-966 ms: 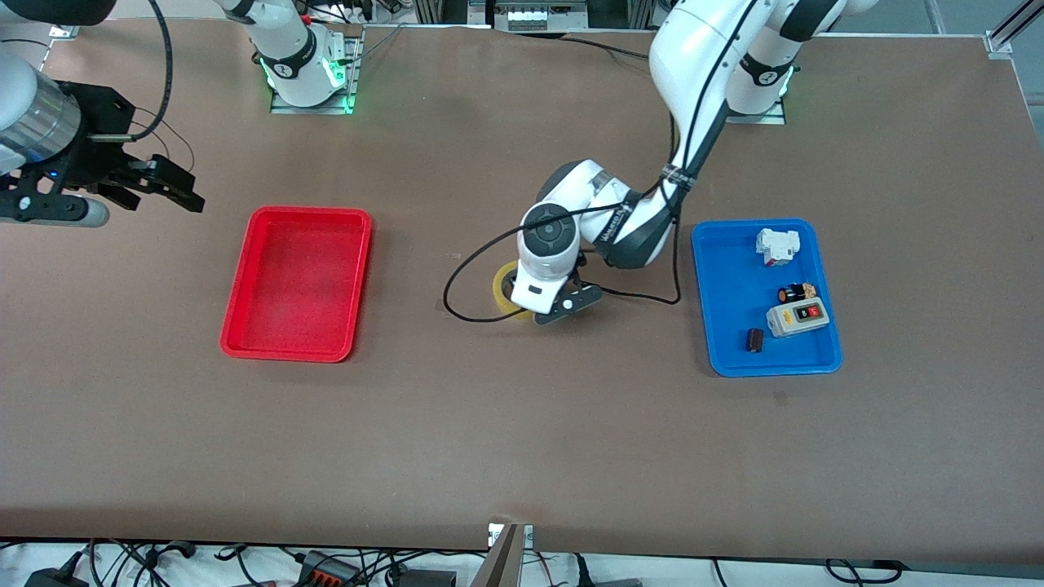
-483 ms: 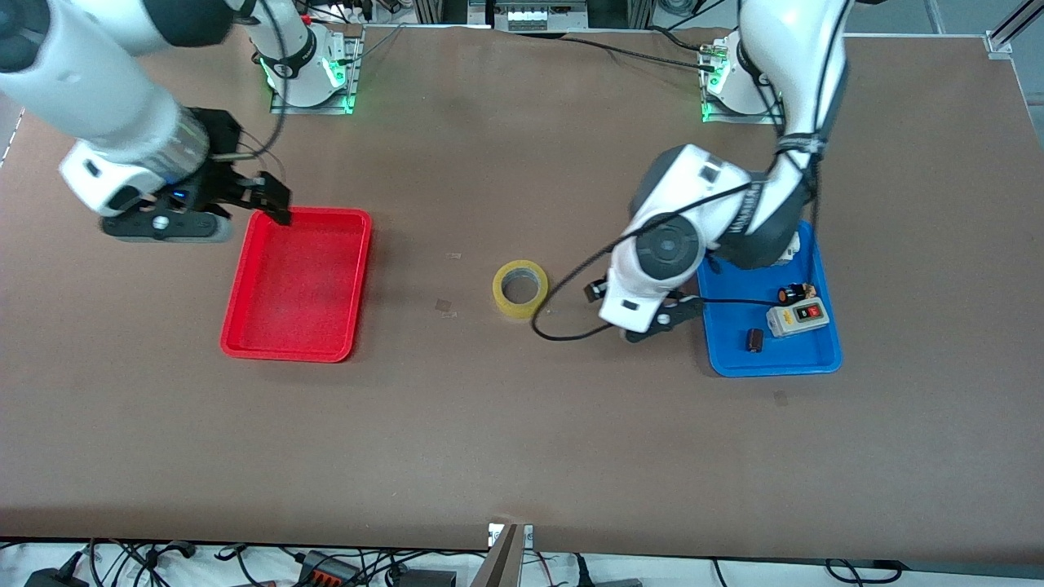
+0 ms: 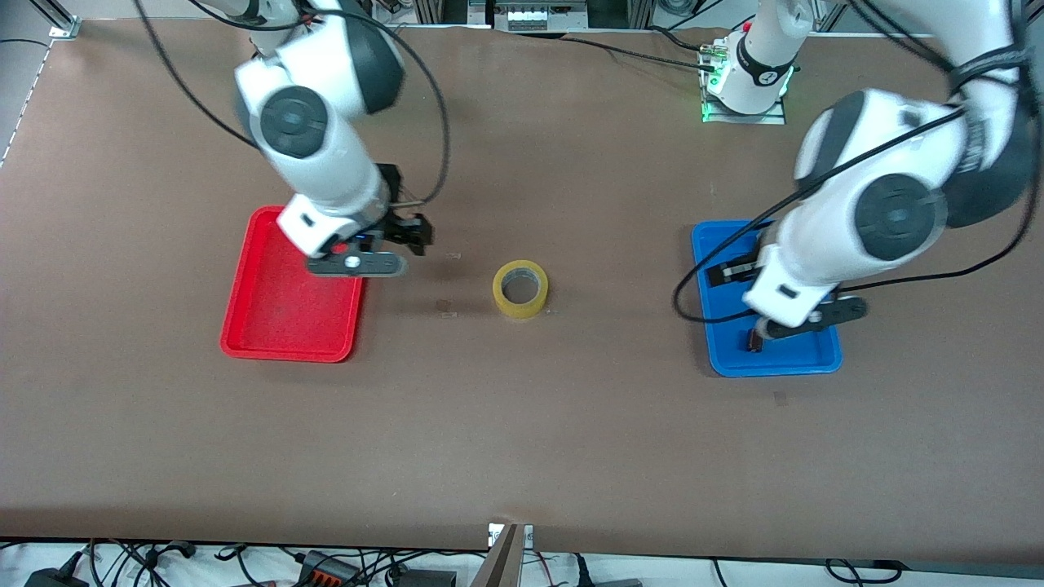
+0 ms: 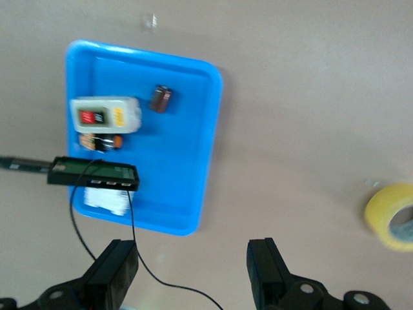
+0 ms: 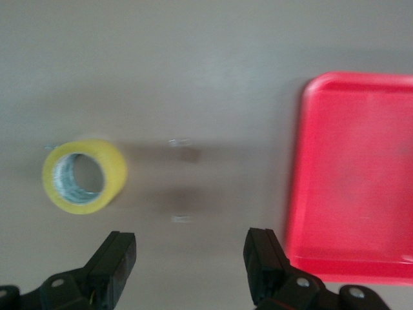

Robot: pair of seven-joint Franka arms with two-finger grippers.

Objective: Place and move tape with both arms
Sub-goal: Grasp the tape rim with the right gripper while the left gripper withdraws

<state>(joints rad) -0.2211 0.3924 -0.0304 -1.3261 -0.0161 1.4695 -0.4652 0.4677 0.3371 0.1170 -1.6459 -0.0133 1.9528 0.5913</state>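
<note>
The tape (image 3: 519, 288) is a yellowish ring lying flat on the brown table between the two trays, with nothing touching it. It also shows in the left wrist view (image 4: 393, 216) and the right wrist view (image 5: 84, 175). My right gripper (image 3: 408, 222) is open and empty in the air, over the table at the red tray's (image 3: 245, 269) edge on the tape's side; its view (image 5: 190, 248) shows bare table between the fingers. My left gripper (image 3: 738, 300) is open and empty over the blue tray's (image 3: 701, 326) edge on the tape's side; it also shows in its own view (image 4: 193, 258).
The red tray (image 5: 300, 161) holds nothing. The blue tray (image 4: 210, 148) holds a grey switch box (image 4: 105, 115), a small dark part (image 4: 161, 99) and other small parts. A black cable (image 3: 685, 306) hangs from the left arm.
The left gripper has drawn back from the tape to the blue tray. The right arm has swung in from its end of the table, across the red tray, toward the tape.
</note>
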